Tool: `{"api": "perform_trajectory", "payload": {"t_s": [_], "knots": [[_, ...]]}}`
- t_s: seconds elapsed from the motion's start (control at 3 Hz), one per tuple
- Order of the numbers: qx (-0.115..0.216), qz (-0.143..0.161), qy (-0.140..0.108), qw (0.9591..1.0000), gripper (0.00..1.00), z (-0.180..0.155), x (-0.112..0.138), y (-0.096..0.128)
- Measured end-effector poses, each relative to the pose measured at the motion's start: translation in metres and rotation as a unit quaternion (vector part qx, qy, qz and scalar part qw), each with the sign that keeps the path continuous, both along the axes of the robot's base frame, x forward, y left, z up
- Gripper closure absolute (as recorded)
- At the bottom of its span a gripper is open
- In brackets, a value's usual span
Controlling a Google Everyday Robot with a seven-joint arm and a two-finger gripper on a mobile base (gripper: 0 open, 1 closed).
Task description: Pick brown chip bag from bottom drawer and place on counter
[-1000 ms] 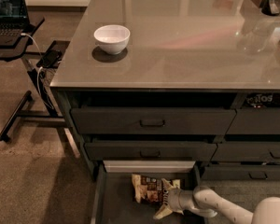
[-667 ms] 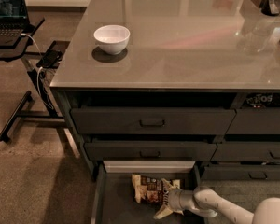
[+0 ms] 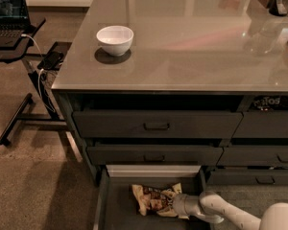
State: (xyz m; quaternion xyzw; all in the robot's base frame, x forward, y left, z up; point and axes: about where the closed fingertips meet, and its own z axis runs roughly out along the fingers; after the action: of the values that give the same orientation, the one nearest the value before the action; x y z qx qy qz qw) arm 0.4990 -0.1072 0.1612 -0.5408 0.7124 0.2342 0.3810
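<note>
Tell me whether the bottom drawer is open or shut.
Open. The bottom drawer is pulled out, its floor showing, with the brown chip bag lying inside and the claw at the bag's right end.

hand at brown chip bag | bag in bottom drawer | bowl on counter

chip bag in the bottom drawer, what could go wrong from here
The end effector sits at the chip bag's right end in the bottom drawer; a crinkly bag lifted by one end could slip.
The counter's edge overhangs the drawers, so the bag might catch on it going up.
</note>
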Motion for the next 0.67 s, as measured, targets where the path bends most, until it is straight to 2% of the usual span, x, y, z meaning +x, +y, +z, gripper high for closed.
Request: {"api": "perform_trajectory", "payload": {"t_s": [0.67], "knots": [[0.0,0.0,0.0,1.0,0.87,0.0,0.0,0.0001]]}}
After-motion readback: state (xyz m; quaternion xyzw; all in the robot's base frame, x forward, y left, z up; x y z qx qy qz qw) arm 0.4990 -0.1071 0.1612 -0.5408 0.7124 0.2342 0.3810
